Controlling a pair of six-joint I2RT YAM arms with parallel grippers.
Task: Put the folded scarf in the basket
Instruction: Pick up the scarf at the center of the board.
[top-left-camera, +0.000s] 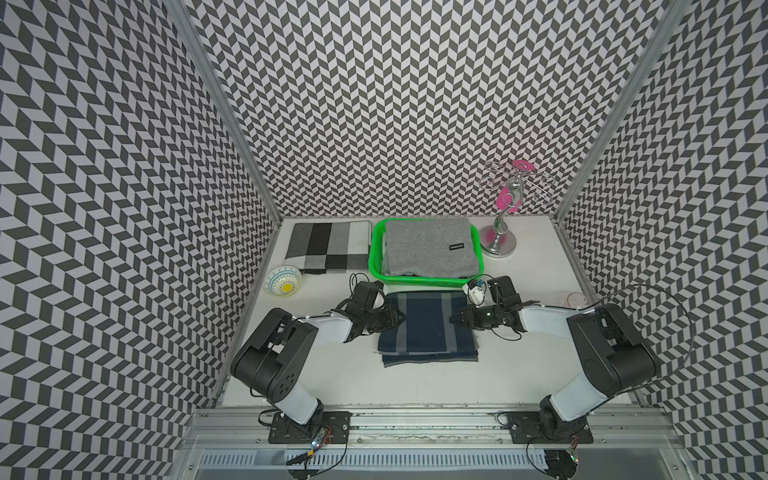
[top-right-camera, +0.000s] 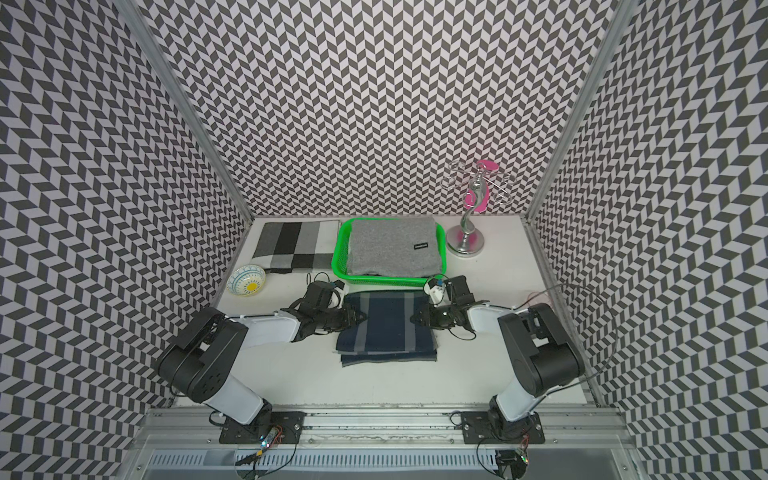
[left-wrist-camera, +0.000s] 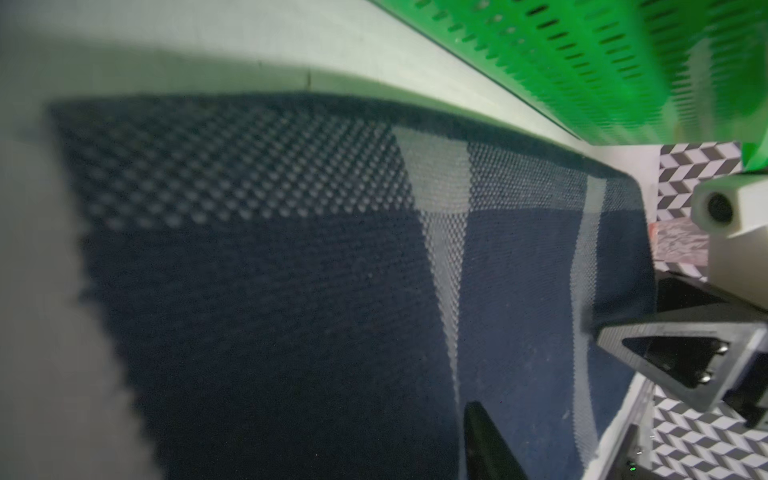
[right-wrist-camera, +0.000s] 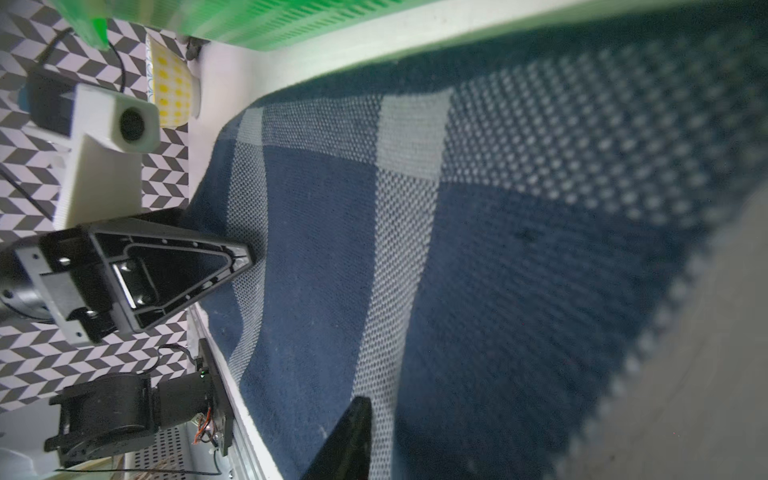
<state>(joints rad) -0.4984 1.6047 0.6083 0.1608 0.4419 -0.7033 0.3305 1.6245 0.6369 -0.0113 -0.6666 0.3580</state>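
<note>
The left gripper (top-left-camera: 400, 318) and right gripper (top-left-camera: 454, 320) each touched an opposite side edge of the folded navy scarf with grey stripes (top-left-camera: 428, 328); whether either pinched it could not be told. That scarf lay just in front of the bright green perforated plastic basket (top-left-camera: 376, 257), outside it. There were two grippers, one basket and three folded cloths, counting a grey knit cloth (top-left-camera: 428, 249) inside the basket and a grey-and-black checked cloth (top-left-camera: 328, 247) beside it.

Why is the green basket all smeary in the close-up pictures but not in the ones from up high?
In the left wrist view the basket smears into green streaks and the blue scarf goes soft nearest the camera. In the right wrist view the basket is blurred too, though the scarf's weave is crisp mid-picture. In both top views the basket looks sharp.
</note>
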